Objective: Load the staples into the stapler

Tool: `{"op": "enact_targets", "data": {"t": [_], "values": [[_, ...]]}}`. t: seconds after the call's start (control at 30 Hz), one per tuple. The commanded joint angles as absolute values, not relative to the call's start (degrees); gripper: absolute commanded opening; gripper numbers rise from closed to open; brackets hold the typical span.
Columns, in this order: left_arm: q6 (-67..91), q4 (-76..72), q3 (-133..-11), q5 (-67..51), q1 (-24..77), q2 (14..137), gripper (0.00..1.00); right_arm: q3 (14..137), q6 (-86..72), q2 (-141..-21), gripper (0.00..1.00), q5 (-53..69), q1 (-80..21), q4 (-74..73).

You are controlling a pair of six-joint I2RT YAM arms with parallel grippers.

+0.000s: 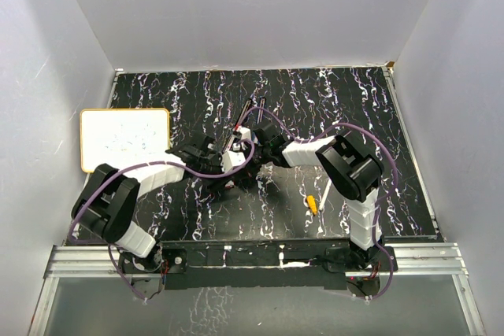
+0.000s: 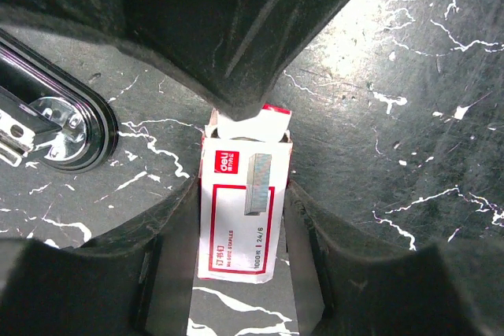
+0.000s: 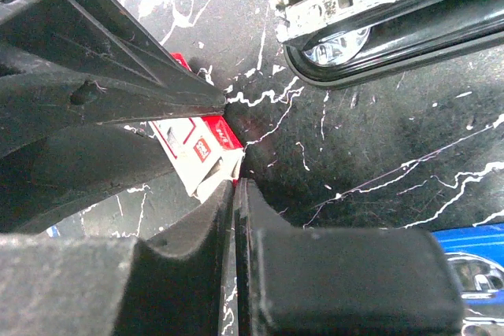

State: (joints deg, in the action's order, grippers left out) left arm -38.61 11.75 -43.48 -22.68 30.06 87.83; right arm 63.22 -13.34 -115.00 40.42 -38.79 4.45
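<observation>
Unboxing: you're clamping staples [image 2: 236,226] with left gripper [image 2: 240,194] | right gripper [image 3: 235,186] clenched at 12 o'clock flap [image 2: 268,122] | next: needing gentle outward pull

We see the staples box [image 2: 236,226] lying flat on the black marbled worktop [image 2: 409,163], with the left tool [image 2: 241,202] pressing its two long sides. The right tool [image 2: 240,104] touches the box's open flap end. A chrome stapler [image 2: 55,120] lies behind the box, apart.
</observation>
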Motion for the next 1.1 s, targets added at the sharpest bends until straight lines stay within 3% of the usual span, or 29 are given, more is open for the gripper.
{"op": "enact_targets", "data": {"t": [0.0, 0.2, 0.33, 0.57, 0.9, 1.0, 1.07], "values": [[-39.5, 17.3, -40.8, -19.2, 30.0, 86.7, 0.3, 62.4, -11.2, -112.7, 0.08, 37.2, -38.2, 3.3], [-38.9, 17.2, -39.9, -18.7, 30.0, 85.9, 0.29, 62.4, -11.0, -112.2, 0.08, 37.5, -38.0, 3.4], [-36.8, 15.9, -39.8, -20.2, 30.1, 85.4, 0.28, 61.5, -11.7, -112.1, 0.08, 45.4, -37.8, 7.7], [-35.3, 13.1, -38.8, -22.4, 30.0, 84.8, 0.25, 59.1, -13.3, -110.5, 0.3, 50.1, -37.4, 12.8], [-33.6, 14.4, -40.6, -23.0, 30.0, 83.2, 0.7, 56.5, -11.3, -109.2, 0.45, 51.6, -33.8, 15.2], [-33.5, 15.7, -41.6, -23.2, 29.9, 81.1, 0.88, 56.7, -8.9, -108.8, 0.5, 52.1, -33.6, 14.6], [-33.6, 16.8, -42.1, -23.5, 29.4, 79.0, 0.91, 57.2, -5.7, -108.3, 0.54, 52.2, -33.6, 12.6]]}}
